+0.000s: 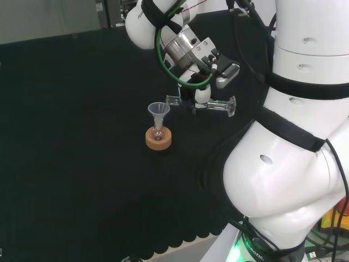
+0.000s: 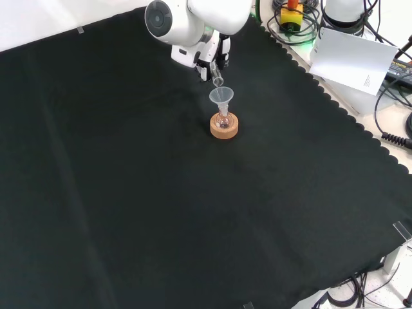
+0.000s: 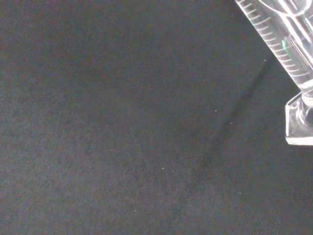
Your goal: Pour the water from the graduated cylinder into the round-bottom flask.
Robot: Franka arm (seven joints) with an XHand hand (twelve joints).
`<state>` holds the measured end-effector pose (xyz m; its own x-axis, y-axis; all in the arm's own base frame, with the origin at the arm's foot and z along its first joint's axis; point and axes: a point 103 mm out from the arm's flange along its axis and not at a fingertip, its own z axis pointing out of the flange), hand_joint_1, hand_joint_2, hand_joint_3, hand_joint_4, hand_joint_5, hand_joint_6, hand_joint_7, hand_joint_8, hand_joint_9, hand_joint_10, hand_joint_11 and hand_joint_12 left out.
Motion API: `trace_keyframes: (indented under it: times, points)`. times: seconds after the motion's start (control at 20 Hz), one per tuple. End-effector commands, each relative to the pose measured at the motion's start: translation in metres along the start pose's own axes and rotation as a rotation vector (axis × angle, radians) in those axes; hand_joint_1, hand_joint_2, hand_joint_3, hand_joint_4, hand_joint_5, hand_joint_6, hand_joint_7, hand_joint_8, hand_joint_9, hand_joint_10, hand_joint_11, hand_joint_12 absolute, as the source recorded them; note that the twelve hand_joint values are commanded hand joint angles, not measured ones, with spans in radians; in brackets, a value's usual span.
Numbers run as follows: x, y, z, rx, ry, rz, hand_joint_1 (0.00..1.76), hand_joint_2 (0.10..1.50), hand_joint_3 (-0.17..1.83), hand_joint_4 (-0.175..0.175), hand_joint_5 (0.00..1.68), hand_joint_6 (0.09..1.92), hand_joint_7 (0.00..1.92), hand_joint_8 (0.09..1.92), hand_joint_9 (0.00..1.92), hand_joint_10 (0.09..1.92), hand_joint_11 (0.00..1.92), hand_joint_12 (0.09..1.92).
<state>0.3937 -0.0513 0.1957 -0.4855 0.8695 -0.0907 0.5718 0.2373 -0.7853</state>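
A clear graduated cylinder (image 1: pixel 220 105) lies almost level in the air, with the hand (image 1: pixel 201 93) curled round its middle. In the head view its foot points right and its mouth (image 1: pixel 173 100) sits just right of and above a clear funnel (image 1: pixel 158 109). The funnel stands in a small round-bottom flask (image 1: pixel 158 132) on a cork ring (image 1: pixel 158 140). In the front view the cylinder's mouth (image 2: pixel 217 80) hangs just above the funnel (image 2: pixel 221 97), over the flask (image 2: pixel 223 120) and the ring (image 2: pixel 224 127); the hand (image 2: pixel 213 62) shows below the arm's white link. The wrist view shows the cylinder's scale (image 3: pixel 276 39) and foot (image 3: pixel 298 120).
The arm's white links (image 1: pixel 294 136) stand large at the right of the head view. In the front view a white sheet (image 2: pixel 351 58) and cables (image 2: pixel 393 109) lie beyond the cloth's scalloped edge (image 2: pixel 335 103) at the upper right. Black cloth stretches left of and in front of the flask.
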Motion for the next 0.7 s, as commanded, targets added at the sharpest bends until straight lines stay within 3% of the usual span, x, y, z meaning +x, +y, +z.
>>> trace_keyframes:
  times: [0.05, 0.7]
  points:
    - [-0.001, -0.004, -0.004, 0.006, -0.019, 0.009, 1.1, 1.16, 0.0, -0.093, 0.91, 1.13, 1.23, 0.36, 1.45, 0.09, 1.29, 0.72]
    - [0.009, -0.002, -0.012, 0.058, -0.054, 0.029, 1.1, 1.16, 0.0, -0.092, 0.91, 1.13, 1.24, 0.36, 1.45, 0.09, 1.29, 0.72]
